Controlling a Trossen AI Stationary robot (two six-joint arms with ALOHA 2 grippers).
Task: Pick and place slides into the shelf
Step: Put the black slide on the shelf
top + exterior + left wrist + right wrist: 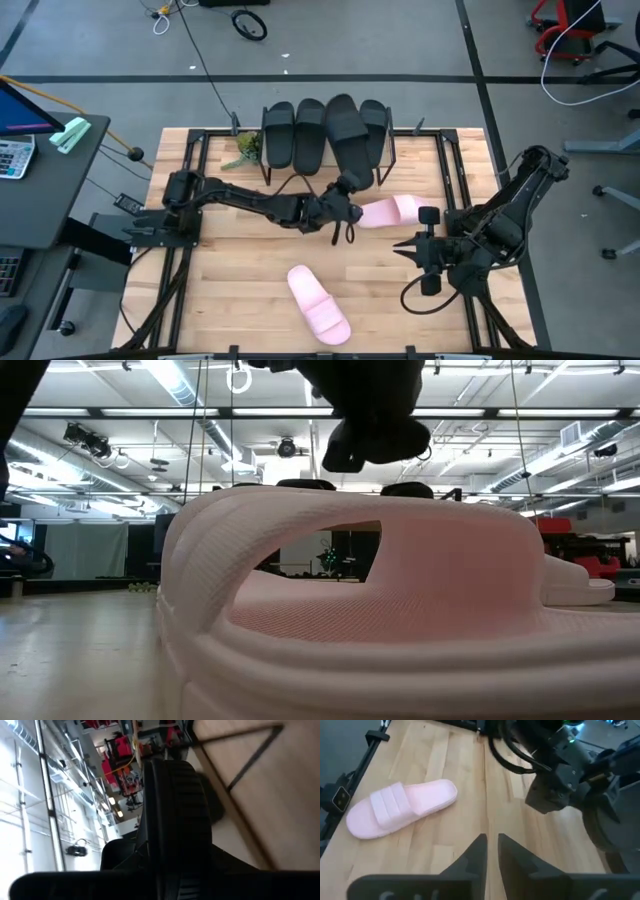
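Observation:
Four black slides sit in a row at the shelf (400,140) by the table's far edge: two on the left (277,135) (310,135), one on the right (377,125), and a third (345,130) that my left gripper (345,190) is shut on. That slide partly overlaps the right one. One pink slide (390,211) lies sole-down just right of the left gripper. The other pink slide (318,302) lies near the table's near edge and fills the low view (350,610). My right gripper (492,842) hovers at the table's right, open by a narrow gap, touching nothing. My left gripper holds the third black slide by its near end (349,176), coming at it slanting from the table's near left side, along the slide's length. In the left wrist view the slide stands edge-on, ribbed sole (175,820) showing. I cannot tell if its far end rests on the shelf.
A small green plant (245,150) stands at the shelf's left end. The bare wooden tabletop (240,270) lies between the two arms. A dark side desk with a calculator (12,155) stands left of the table, and office chairs and cables are on the floor beyond.

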